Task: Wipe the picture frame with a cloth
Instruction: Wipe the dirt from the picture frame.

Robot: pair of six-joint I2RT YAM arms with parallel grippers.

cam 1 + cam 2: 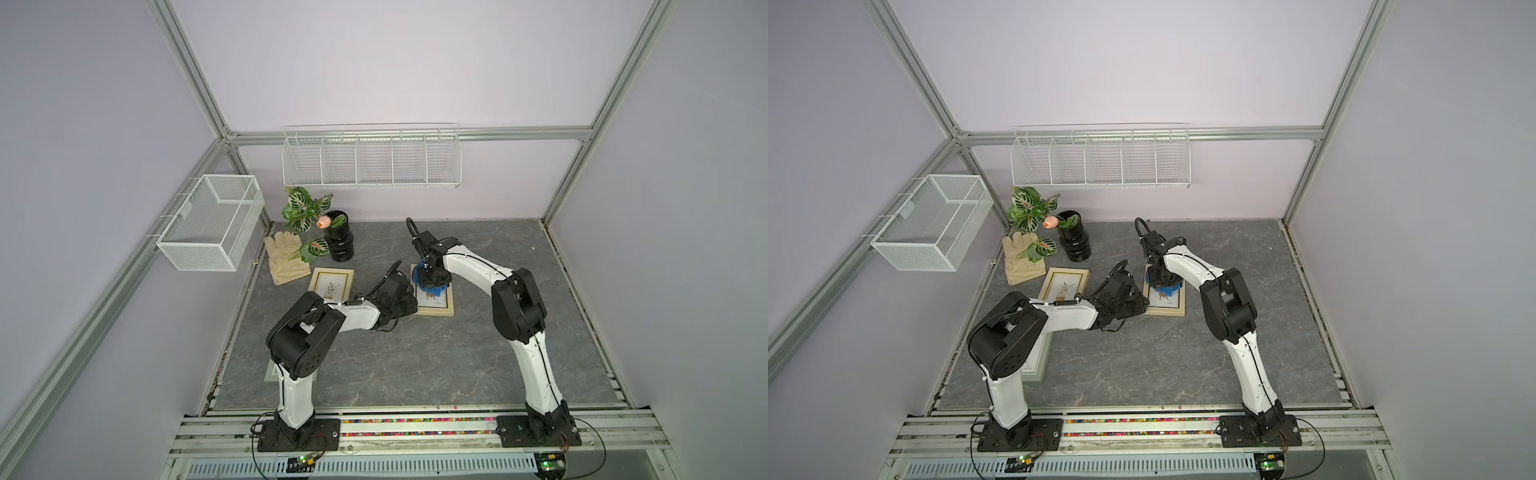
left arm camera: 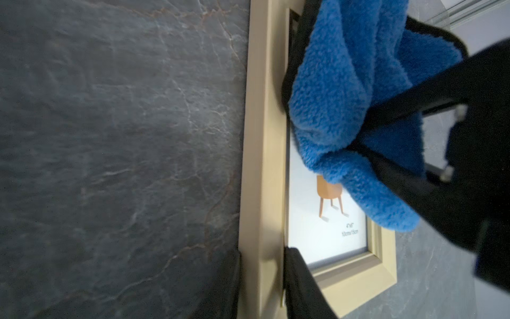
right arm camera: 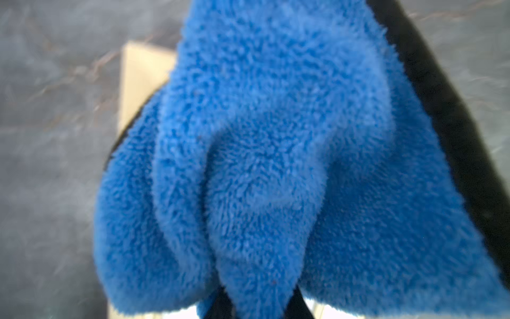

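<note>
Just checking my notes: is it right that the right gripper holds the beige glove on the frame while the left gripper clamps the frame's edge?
Not quite: the right gripper holds the blue cloth on the frame, not the glove, which lies beside the vase. The right wrist view shows the cloth in its grip. The left gripper does clamp the frame's edge.

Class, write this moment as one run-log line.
left tool: shut on picture frame rail | right tool: shut on cloth | cloth: bunched, on picture frame | stage: wipe
</note>
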